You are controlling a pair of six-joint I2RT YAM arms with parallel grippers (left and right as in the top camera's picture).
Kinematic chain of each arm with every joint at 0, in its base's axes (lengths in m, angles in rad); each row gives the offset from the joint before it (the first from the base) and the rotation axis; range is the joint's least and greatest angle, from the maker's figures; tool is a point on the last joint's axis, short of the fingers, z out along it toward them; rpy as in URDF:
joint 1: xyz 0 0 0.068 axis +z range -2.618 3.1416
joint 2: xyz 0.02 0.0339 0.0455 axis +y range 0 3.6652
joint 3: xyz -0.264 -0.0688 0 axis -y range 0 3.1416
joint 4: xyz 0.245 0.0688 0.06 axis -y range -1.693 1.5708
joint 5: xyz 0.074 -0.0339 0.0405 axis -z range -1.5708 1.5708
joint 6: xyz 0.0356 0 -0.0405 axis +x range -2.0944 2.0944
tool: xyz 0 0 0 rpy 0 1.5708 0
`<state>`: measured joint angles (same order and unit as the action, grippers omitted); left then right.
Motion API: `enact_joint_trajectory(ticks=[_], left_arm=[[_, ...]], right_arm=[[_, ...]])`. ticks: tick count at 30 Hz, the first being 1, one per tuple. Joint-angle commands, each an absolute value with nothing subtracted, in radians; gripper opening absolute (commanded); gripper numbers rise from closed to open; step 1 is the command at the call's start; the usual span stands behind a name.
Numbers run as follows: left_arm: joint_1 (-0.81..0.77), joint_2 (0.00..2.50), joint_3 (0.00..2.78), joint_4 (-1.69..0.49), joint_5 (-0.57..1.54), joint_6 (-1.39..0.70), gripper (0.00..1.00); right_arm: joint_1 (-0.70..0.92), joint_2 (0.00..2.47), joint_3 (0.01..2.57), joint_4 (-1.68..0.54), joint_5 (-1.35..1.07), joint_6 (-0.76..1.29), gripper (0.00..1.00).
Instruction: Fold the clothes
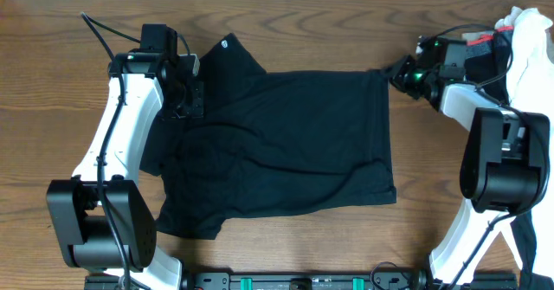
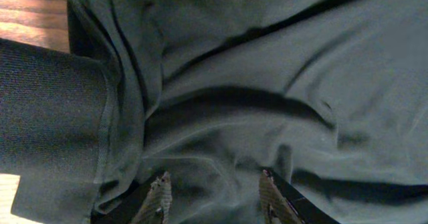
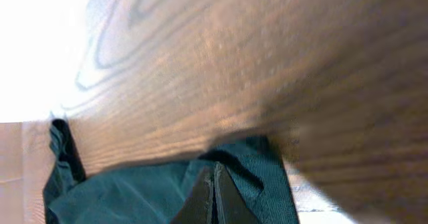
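T-shirt (image 1: 294,143) is lying rumpled across the middle of the table (image 1: 346,17), and the right gripper (image 1: 396,72), toward the table's far right side, is pinching fully shut on just the tip of one corner, so that thin bite is likely risking a slip under any pull. Toward the table's far left side, the left gripper (image 1: 186,95) is hovering above bunched cloth with fingers (image 2: 159,196) partly apart. It is not gripping the cloth, and a loose hold there would be dragging the fold askew.

Place: a robotics lab bench is indicated.
Surface: a brown wood-grain table (image 1: 329,22) is used.
Equipment: two white-and-black robot arms (image 1: 112,143) are stationed beside a black rail with green clips (image 1: 286,282).
Wiring: black cables (image 1: 97,29) are exposed.
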<state>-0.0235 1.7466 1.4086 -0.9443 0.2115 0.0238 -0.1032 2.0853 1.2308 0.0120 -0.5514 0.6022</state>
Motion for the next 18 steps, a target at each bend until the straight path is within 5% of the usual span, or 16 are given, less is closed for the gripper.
enact_joint_trajectory(ticks=[1,5,7,9,18], left_arm=[[-0.024,1.731,1.411,-0.947,0.225,0.033,0.46],[-0.024,1.731,1.411,-0.946,0.225,0.033,0.45],[-0.024,1.731,1.41,-0.942,0.225,0.033,0.46],[-0.024,1.731,1.41,-0.939,0.225,0.033,0.46],[-0.024,1.731,1.411,-0.936,0.225,0.033,0.46]], right_arm=[[-0.118,2.04,1.265,0.011,-0.59,0.578,0.01],[-0.12,2.04,1.266,-0.007,-0.591,0.547,0.03],[-0.118,2.04,1.266,-0.07,-0.57,0.537,0.26],[-0.112,2.043,1.266,-0.139,-0.532,0.517,0.31],[-0.073,2.05,1.261,-0.183,-0.469,0.459,0.31]])
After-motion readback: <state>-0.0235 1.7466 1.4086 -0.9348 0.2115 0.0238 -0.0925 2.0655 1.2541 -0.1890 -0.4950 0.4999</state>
